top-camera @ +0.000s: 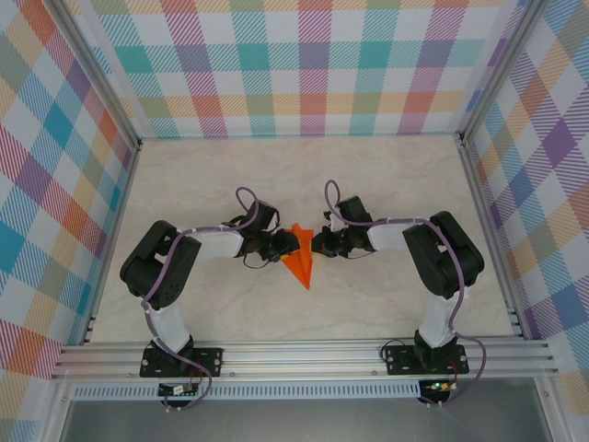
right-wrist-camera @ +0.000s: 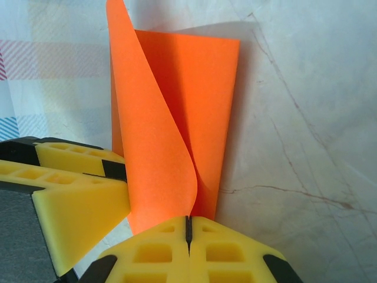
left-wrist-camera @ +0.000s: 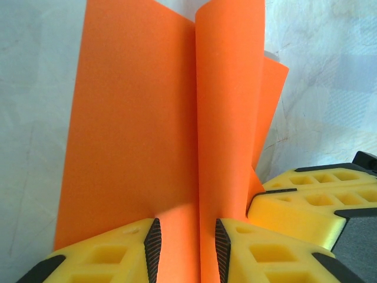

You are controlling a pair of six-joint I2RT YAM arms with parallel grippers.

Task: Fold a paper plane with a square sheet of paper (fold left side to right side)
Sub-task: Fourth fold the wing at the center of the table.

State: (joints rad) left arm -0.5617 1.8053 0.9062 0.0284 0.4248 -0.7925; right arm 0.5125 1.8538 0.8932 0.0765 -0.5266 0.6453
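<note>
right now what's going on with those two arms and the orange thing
Two robot arms are folding an orange paper in the middle of the table. The right hand is shut on one end of it, with a flap curling up and over. The left hand is open, its pads either side of a raised fold. The paper is already a narrow pointed shape, but the flap isn't pressed flat yet.
</note>
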